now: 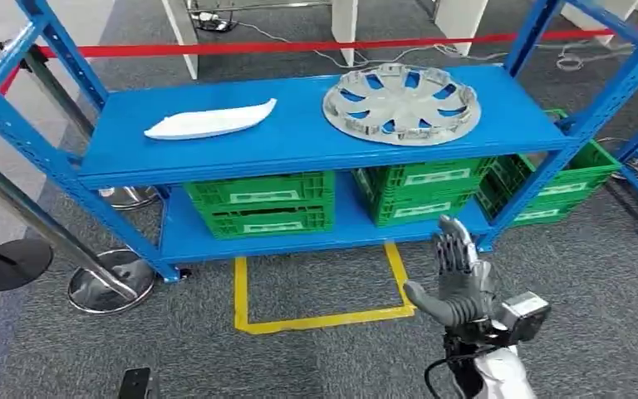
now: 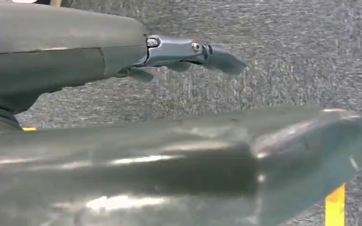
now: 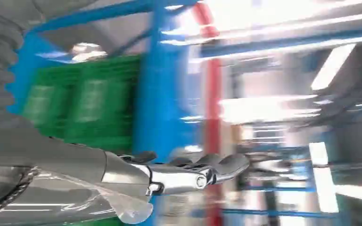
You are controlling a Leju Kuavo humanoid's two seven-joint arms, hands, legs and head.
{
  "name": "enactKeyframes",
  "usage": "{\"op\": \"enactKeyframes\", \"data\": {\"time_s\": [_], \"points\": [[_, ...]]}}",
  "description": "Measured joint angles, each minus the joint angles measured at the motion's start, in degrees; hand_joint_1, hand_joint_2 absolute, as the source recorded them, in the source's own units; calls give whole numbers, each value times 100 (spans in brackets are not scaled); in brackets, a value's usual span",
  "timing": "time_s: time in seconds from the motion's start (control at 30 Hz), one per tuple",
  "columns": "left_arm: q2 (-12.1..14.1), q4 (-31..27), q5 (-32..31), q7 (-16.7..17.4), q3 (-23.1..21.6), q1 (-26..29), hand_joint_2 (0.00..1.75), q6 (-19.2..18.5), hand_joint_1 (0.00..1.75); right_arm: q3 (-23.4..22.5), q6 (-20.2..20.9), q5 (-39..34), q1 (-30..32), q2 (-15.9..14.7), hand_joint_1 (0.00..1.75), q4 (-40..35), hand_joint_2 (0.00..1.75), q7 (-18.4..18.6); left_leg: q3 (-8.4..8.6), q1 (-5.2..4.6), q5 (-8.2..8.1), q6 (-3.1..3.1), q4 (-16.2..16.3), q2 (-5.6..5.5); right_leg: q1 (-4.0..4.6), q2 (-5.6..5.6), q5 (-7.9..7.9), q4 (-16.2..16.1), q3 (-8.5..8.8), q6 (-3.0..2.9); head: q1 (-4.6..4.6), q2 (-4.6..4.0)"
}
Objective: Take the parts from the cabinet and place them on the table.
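Closest to me is my right hand (image 1: 458, 278), raised in front of the blue rack (image 1: 299, 141), fingers straight and loosely apart, holding nothing. Left hand (image 2: 169, 141) hangs low over the grey carpet; its fingers (image 2: 193, 52) stick out straight and nothing is in them either.

Both parts sit on the rack's top shelf: the silver wheel cover (image 1: 400, 101) toward the right end, the white curved trim piece (image 1: 210, 122) toward the left end, well apart from each other. Green crates (image 1: 259, 202) fill the shelf underneath.

What worries me: that wheel cover is wide, flat and slick-looking, so I reckon one hand on the rim could let it tip and slide off the shelf edge. My hand is also below the top shelf right now, so coming up carelessly could knock it against the shelf lip or the blue upright (image 1: 581, 116) beside it. The right wrist view is badly blurred, so no help judging clearance.
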Motion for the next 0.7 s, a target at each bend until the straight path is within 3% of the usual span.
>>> {"op": "enactKeyframes", "data": {"time_s": [0.07,0.13,0.17,0.2,0.23,0.27,0.3,0.33,0.4,0.43,0.47,0.53,0.57,0.6,0.63,0.67,0.7], "points": [[-4,0,-5,-59,-11,6,0,5,0,226,-64,9,123,-31,0,-626,175,-114,6,14,-8,-33,-2,8,23,18,-12,-1,-13,-62,-5,0],[-4,0,-15,-75,-13,-6,0,20,0,375,-79,7,142,-44,0,-993,175,-118,-54,31,-200,-109,204,2,-11,18,-3,-35,29,-141,-31,0],[-7,0,-15,-77,-13,-11,0,20,0,427,-79,7,147,-44,0,-1130,175,-118,-210,42,-399,-134,556,1,-9,16,-12,-35,34,-186,-51,0],[-7,0,-15,-77,-15,-11,0,20,0,475,-79,9,164,-48,0,-1261,175,-118,-462,55,-648,-153,1093,1,1,15,-14,-34,35,-194,-46,0],[-7,0,-15,-77,-15,-6,175,18,0,510,-90,7,189,-52,0,-1344,175,-118,-703,63,-830,-163,1588,2,9,16,-20,-33,34,-204,-44,0],[-15,0,-15,-77,-18,0,175,18,0,539,-96,9,214,-59,0,-1405,175,-121,-854,68,-883,-166,1876,1,15,18,-22,-32,36,-206,-46,0],[-20,0,-13,-79,-18,1,175,22,0,563,-116,20,238,-68,0,-1462,175,-162,-877,72,-789,-163,1880,1,19,23,-23,-32,45,-206,-44,0],[-20,0,-11,-94,-18,-2,175,37,0,595,-159,69,249,-79,0,-1535,175,-231,-790,72,-583,-150,1650,1,21,36,-25,-31,54,-205,-46,0],[-20,0,-11,-131,-18,-6,175,55,0,663,-275,190,247,-94,0,-1721,175,-278,-352,71,2,-100,642,1,21,60,-34,-30,94,-196,-46,0],[-20,2,-11,-149,-18,-7,0,55,0,700,-332,238,248,-103,0,-1800,175,-280,-188,71,134,-76,237,-9,20,63,-44,-32,98,-181,-46,0],[-20,0,-11,-160,-18,-20,0,53,0,735,-402,304,249,-116,0,-1866,175,-278,-132,49,77,-75,118,-18,64,75,-60,-3,77,-150,-44,0],[-28,2,4,-177,-18,-37,0,57,0,783,-527,387,265,-151,0,-1984,175,-269,-156,39,50,-49,96,-19,52,69,-29,-19,34,-96,-31,0],[-26,2,13,-177,-18,-29,0,70,0,803,-575,413,269,-168,0,-2024,0,-258,-158,32,58,-28,90,-20,44,65,-14,-47,45,-66,-42,0],[-28,2,20,-175,-15,-32,0,134,0,834,-621,415,270,-188,0,-2059,0,-236,-142,55,99,25,18,-16,55,68,-24,-44,47,-22,-35,0],[-35,2,28,-169,-13,-40,0,193,0,851,-669,411,281,-223,0,-2078,0,-219,-125,72,127,63,-11,-4,39,57,-138,72,-53,-5,-35,0],[-44,2,50,-156,-11,-49,0,197,0,864,-698,402,282,-238,0,-2089,0,-193,-131,72,131,88,-11,-3,39,50,-304,317,-156,13,-18,0],[-55,2,65,-125,-9,-51,0,197,0,875,-722,376,291,-256,0,-2089,0,-182,-138,69,128,98,-8,0,36,49,-550,816,-376,32,-18,0]]}}
